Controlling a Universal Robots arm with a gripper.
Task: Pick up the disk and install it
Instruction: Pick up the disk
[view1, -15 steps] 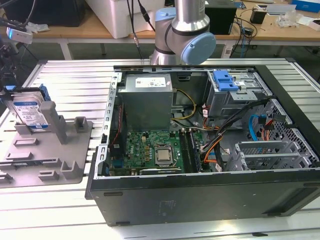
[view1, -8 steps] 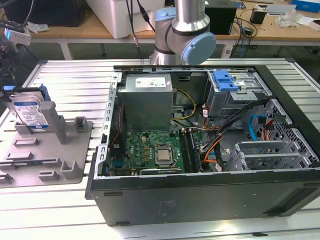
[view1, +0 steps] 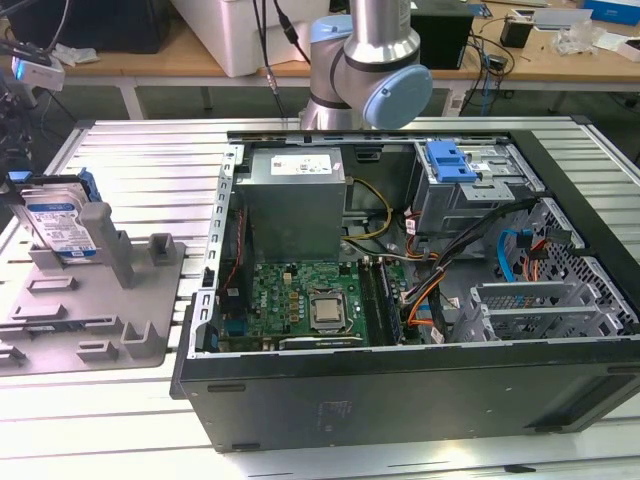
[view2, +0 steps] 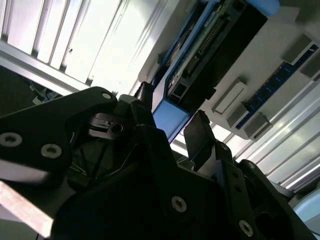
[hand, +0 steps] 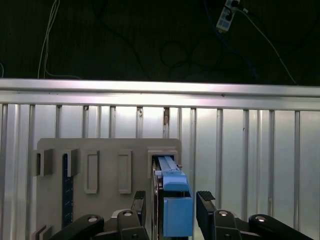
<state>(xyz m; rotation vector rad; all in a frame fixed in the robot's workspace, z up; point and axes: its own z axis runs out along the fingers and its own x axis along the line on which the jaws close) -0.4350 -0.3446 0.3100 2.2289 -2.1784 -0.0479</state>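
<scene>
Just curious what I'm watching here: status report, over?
Tool open, astride disk. Disk upright in grey fixture, not yet lifted. Nothing in the way.

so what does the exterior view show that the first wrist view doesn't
Exterior view: the open computer case with its motherboard, and the arm beyond it. First wrist view: the gripper, open, straddling the blue-framed disk. Both: the disk standing on edge in the grey holder on the slatted table.

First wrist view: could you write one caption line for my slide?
Open gripper straddles the disk, standing on edge in the grey holder.
</scene>
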